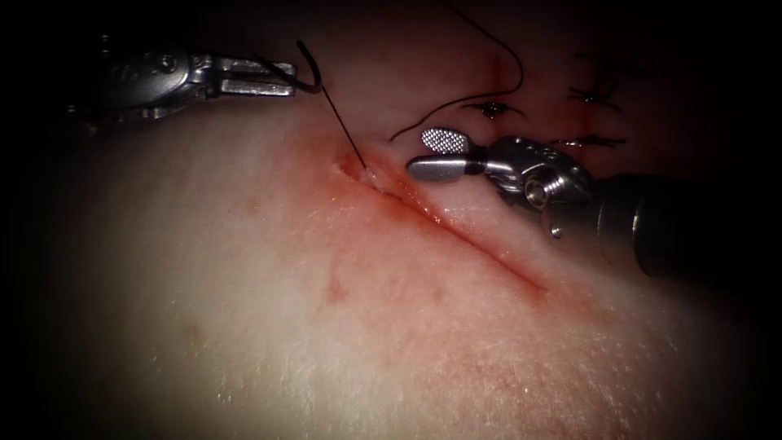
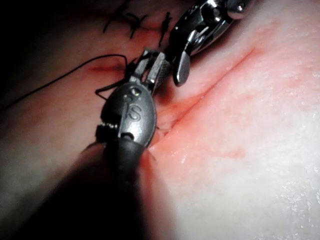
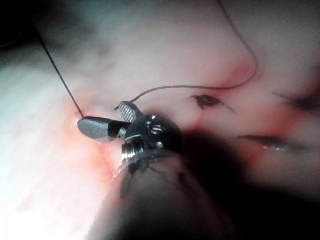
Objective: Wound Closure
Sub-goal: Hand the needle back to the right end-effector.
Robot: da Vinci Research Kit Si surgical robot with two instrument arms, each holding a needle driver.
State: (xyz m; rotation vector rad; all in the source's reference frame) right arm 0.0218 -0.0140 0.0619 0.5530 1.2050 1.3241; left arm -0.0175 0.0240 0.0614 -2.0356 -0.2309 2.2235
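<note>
1. Hanging at the far left, the needle (image 1: 308, 69) is clear of the tissue (image 1: 244, 326), gripped near one end of its curve by the left end effector (image 1: 281, 77), whose jaws are closed on it.
2. From the needle, the thread (image 1: 342, 130) runs straight down into the tissue at the far end of the cut (image 1: 456, 232), on its left side.
3. More thread (image 1: 497, 57) curves across the tissue on the right of the cut, its loose end lying near the right end effector (image 1: 428, 155).
4. That right end effector hovers just right of the cut with its jaws spread wide, holding nothing.
5. Finished stitches (image 1: 595, 94) sit far right.
6. Red fluid (image 1: 391, 244) stains the tissue around the cut.
</note>
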